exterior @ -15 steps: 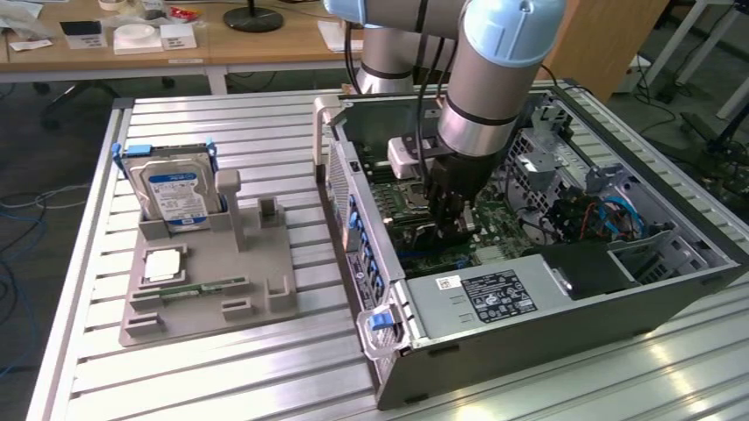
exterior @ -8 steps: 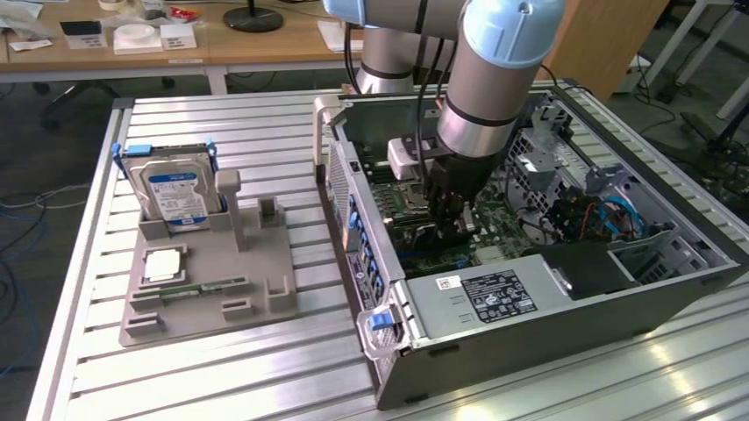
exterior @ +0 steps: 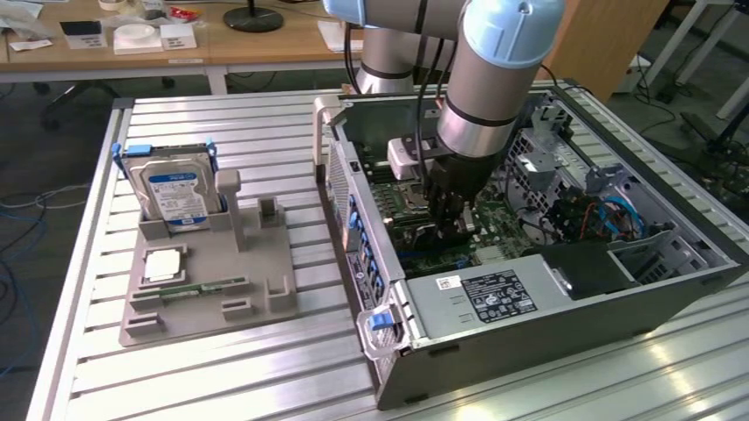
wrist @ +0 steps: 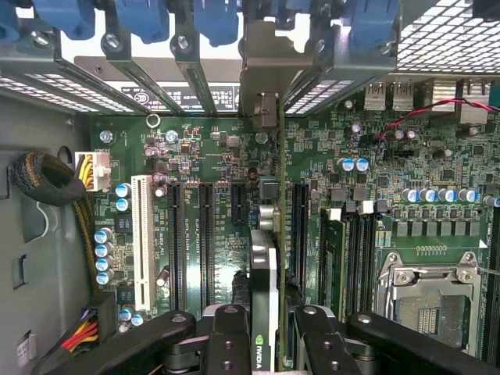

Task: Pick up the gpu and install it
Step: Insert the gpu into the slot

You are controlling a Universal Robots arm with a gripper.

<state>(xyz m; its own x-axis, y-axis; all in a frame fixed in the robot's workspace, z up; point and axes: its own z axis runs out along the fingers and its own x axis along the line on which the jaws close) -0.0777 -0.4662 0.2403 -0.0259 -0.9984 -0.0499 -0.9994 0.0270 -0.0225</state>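
gripper clamped on the gpu, down inside the open PC case
gpu is edge-on between the fingers, over the motherboard, lined up along the black expansion slots; its metal bracket end points toward the rear slot covers. Hard drive sits in the grey fixture outside the case.

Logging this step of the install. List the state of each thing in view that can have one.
gpu: gripped edge-on, standing over the motherboard slots.
gripper: shut on the gpu, down inside the case.
computer case: side panel off, interior exposed.
hard drive: upright in the grey holder.
memory stick: standing on its long edge in the holder.
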